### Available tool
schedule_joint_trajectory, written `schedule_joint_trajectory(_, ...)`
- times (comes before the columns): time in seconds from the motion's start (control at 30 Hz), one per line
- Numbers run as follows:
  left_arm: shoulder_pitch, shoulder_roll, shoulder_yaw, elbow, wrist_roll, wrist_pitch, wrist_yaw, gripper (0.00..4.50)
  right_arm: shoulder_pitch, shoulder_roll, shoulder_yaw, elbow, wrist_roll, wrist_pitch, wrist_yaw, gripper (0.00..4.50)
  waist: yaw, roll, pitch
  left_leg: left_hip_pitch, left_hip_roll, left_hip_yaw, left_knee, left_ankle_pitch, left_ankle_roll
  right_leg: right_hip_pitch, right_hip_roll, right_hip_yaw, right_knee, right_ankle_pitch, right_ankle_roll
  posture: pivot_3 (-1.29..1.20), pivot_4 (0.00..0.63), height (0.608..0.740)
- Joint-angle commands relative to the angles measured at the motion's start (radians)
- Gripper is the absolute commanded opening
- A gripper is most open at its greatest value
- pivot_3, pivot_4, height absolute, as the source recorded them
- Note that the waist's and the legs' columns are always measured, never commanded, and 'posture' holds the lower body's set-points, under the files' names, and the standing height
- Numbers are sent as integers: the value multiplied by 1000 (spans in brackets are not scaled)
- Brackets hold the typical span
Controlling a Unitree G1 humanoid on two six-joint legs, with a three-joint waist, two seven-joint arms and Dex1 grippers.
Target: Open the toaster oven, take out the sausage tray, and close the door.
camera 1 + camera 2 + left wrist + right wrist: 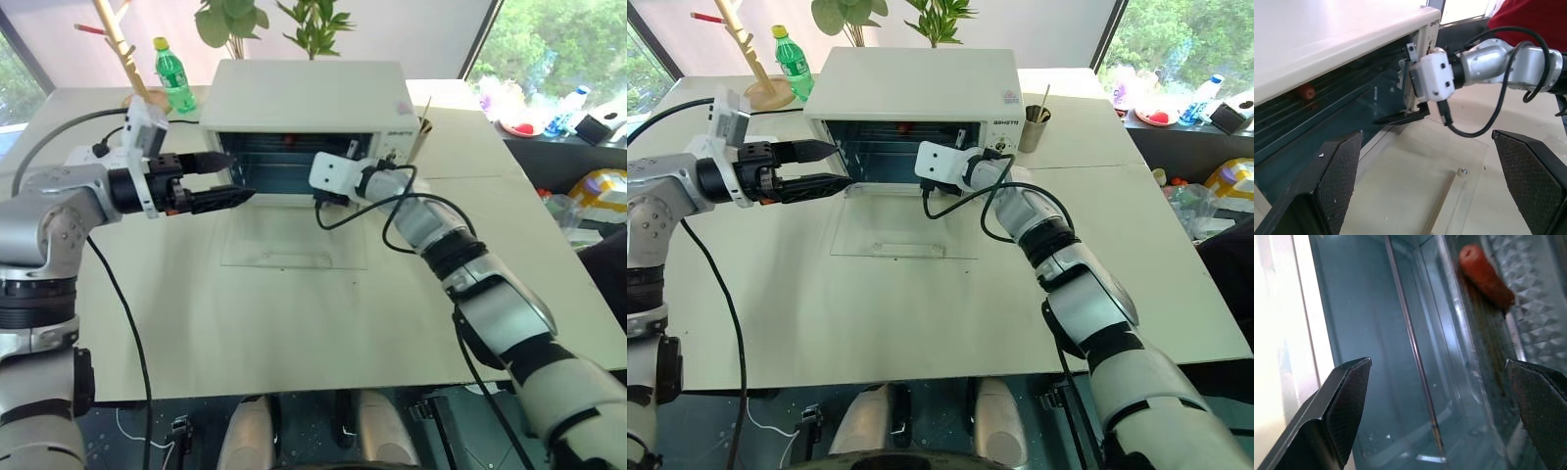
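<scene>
1. White boxy toaster oven (921, 93) sitting at the far middle of the pale table (921, 313), knob panel on its right end, open mouth facing the robot.
2. Clear glass door (904, 235) dropped all the way down, lying flat on the tabletop in front of the opening, long side running left to right, handle edge nearest the robot.
3. Shallow silver ridged sausage tray (1533, 313) still inside on the rack, thin red sausage (1486, 276) lying on it, long axis running roughly front to back in the oven as far as can be made out.
4. Right gripper (1403, 116) poked into the right half of the opening, fingers spread wide, gripping nothing.
5. Left gripper (818, 166) hanging just outside the left edge of the opening, pointing right toward it, fingers apart too, nothing in them.
6. Green plastic bottle (793, 61) standing behind the oven's left corner.
</scene>
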Motion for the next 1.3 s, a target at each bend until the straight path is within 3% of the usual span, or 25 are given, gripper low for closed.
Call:
schedule_joint_trajectory(0.03, -20, 7, 7, -3, 0, -24, 0, 4467, -99, 33, -6, 117, -54, -57, -84, 4500, 0, 0, 0, 0, 0, 0, 0, 0, 0, 0, 0, 0, 0, 0, 0, 0, 150, 722)
schedule_joint_trajectory(0.2, -36, -8, -6, 10, 6, -35, 6, 4467, -166, 73, -3, 275, -107, -96, -167, 4500, 2, 0, 0, 0, 0, 0, 0, 0, -1, 0, 0, 0, 0, 0, 0, 0, 150, 722)
schedule_joint_trajectory(0.23, -38, -10, -7, 12, 6, -35, 6, 4495, -175, 77, -5, 295, -112, -102, -175, 4241, 2, 0, 0, 0, 0, 0, 0, 0, -1, 0, 0, 0, 0, 0, 0, 0, 150, 722)
schedule_joint_trajectory(0.3, -41, -11, -9, 15, 7, -38, 6, 4500, -187, 84, -8, 323, -121, -112, -191, 3641, 2, 0, 0, 0, 0, 0, 0, 1, -1, 0, -1, 0, 0, 0, 0, 0, 150, 722)
schedule_joint_trajectory(0.5, -54, -8, -15, 48, 18, -54, -2, 4500, -196, 97, -16, 346, -133, -137, -207, 588, 1, 0, 0, 0, 0, 0, 0, 1, -1, 0, -1, 0, 0, 0, 0, 0, 150, 722)
schedule_joint_trajectory(0.7, -77, -14, -29, 100, 37, -78, -13, 4500, -185, 101, -21, 344, -142, -145, -206, 588, -1, 0, 0, 0, 0, 0, 0, 1, -1, 0, -1, 0, 1, 0, 0, 0, 150, 722)
schedule_joint_trajectory(0.77, -97, -20, -43, 139, 51, -95, -21, 4500, -179, 100, -22, 339, -144, -150, -203, 35, -1, 0, 0, 0, 0, 0, 0, 1, -1, 0, -1, 0, 1, 0, 0, 0, 150, 722)
schedule_joint_trajectory(1.1, -215, -44, -110, 348, 140, -192, -103, 4500, -132, 98, -28, 245, -160, -155, -180, 15, -1, -1, -1, 0, 0, 0, 0, 1, -1, -1, -1, 0, 7, 0, 0, 0, 150, 722)
schedule_joint_trajectory(1.3, -300, -70, -140, 510, 209, -269, -152, 4500, -34, 75, -31, 24, -160, -110, -124, 15, -2, -1, 0, 0, 0, 0, 0, 0, -1, -1, -1, 0, 8, 0, 0, 0, 150, 722)
